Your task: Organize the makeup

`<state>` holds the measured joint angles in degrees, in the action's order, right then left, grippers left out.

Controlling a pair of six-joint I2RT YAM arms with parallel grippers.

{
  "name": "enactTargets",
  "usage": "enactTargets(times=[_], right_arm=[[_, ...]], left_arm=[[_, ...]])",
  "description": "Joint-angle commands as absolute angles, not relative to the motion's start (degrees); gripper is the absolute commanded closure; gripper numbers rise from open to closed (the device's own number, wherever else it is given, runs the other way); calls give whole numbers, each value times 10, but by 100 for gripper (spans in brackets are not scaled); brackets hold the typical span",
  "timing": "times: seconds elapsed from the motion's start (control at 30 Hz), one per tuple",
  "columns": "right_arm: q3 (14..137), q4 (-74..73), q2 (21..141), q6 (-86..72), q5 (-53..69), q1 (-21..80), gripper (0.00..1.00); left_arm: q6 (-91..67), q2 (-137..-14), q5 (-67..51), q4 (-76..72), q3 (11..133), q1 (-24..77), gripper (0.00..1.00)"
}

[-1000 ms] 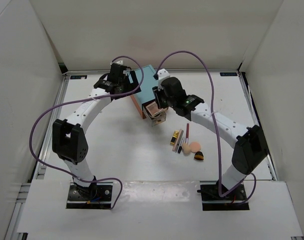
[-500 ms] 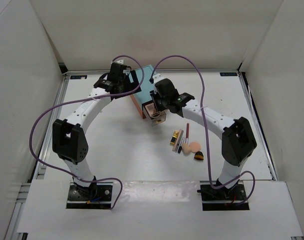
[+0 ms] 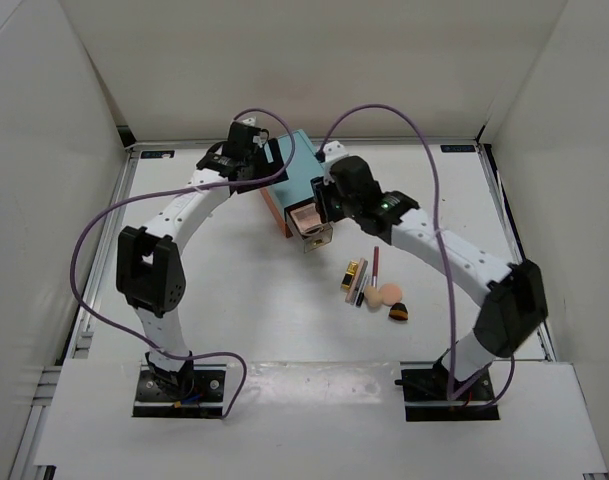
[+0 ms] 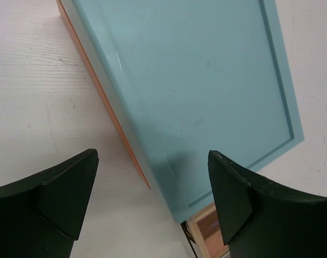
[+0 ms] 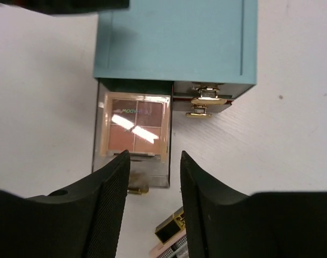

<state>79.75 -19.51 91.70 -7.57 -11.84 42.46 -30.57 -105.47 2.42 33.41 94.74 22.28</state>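
On the white table point(image 3: 234, 300) the teal drawer box point(image 3: 299, 165) stands with one drawer out. The left gripper point(image 4: 152, 153) is spread wide over its lid, empty. The right gripper point(image 5: 153, 158) has drawn back, fingers parted and empty, so the square palette point(image 5: 133, 126) now lies in the drawer. The gold lipstick tube point(image 3: 354, 270) and the sponges point(image 3: 387, 294) wait outside.

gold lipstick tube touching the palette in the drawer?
Apart. In the right wrist view the square palette lies inside the open drawer, while the gold lipstick tube lies out on the table, past the drawer's front.
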Motion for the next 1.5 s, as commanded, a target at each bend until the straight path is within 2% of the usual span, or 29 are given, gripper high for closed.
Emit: enactTargets(times=[0.0, 0.17, 0.27, 0.43, 0.63, 0.9, 1.23, 1.47], right_arm=[[754, -174, 837, -84, -107, 425, 53], [670, -186, 762, -90, -60, 427, 51], [621, -183, 745, -93, -40, 436, 51], [601, -169, 770, -95, -28, 445, 52], [599, -70, 830, -111, -72, 443, 57], [673, -4, 931, -98, -141, 441, 61], [664, 213, 1001, -155, -244, 439, 60], [715, 247, 1056, -176, -271, 441, 60]], left_arm=[[-300, -1069, 11, 330, 974, 221, 7], [-302, -1097, 10, 327, 979, 221, 20], [-301, -1106, 11, 330, 979, 221, 24], [-299, -1107, 12, 337, 969, 221, 28], [-306, -1107, 11, 338, 956, 221, 34], [-307, -1104, 7, 330, 948, 221, 35], [-302, -1107, 4, 329, 939, 221, 35], [-300, -1107, -18, 329, 935, 221, 36]])
